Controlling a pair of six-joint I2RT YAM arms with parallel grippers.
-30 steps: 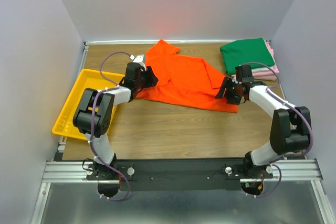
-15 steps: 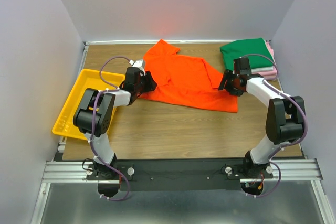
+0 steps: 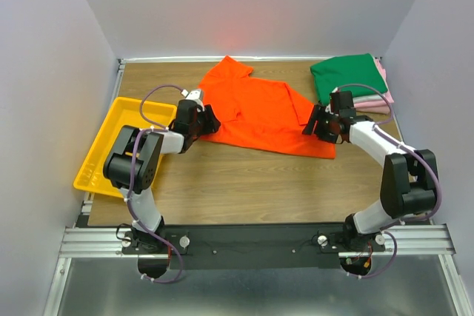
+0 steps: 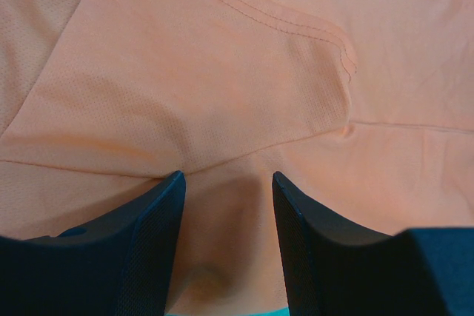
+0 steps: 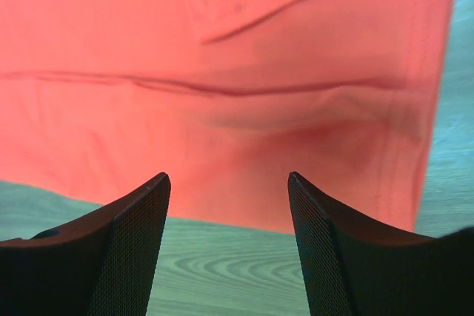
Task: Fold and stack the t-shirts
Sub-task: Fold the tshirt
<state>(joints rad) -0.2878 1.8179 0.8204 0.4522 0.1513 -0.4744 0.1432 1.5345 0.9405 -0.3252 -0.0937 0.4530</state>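
Since a second ago, a small slide of the left gripper point(image 3: 209, 118) toward the near left along the edge of the orange t-shirt point(image 3: 259, 112). For the right gripper point(image 3: 314, 125), a swing toward the far side and back again, ending close to its starting spot. No clear change in the lie of the cloth.

Bright orange, short-sleeved, spread mostly flat at the far middle of the wooden table point(image 3: 244, 175). One pointed flap jutting toward the far wall, a fold line across the body, a straight hem at the near right.

Close up from the left wrist: fine mesh-like weave, a curved double-stitched seam, soft creases, a small hump of cloth between the fingers point(image 4: 148, 249). Close up from the right wrist: a long wrinkle running left to right, a stitched hem at the right edge, bare wood just near of it.

Left jaws partly apart over the shirt's left margin, cloth beneath and between them, nothing visibly pinched. Right jaws wide apart over the shirt's near right corner, gripping nothing.

At the far right corner, folded rectangles in a pile: dark green t-shirt point(image 3: 346, 77) on top, pink t-shirt point(image 3: 383, 79) peeking out beneath. At the left edge, yellow tray point(image 3: 100, 160), apart from the orange cloth.
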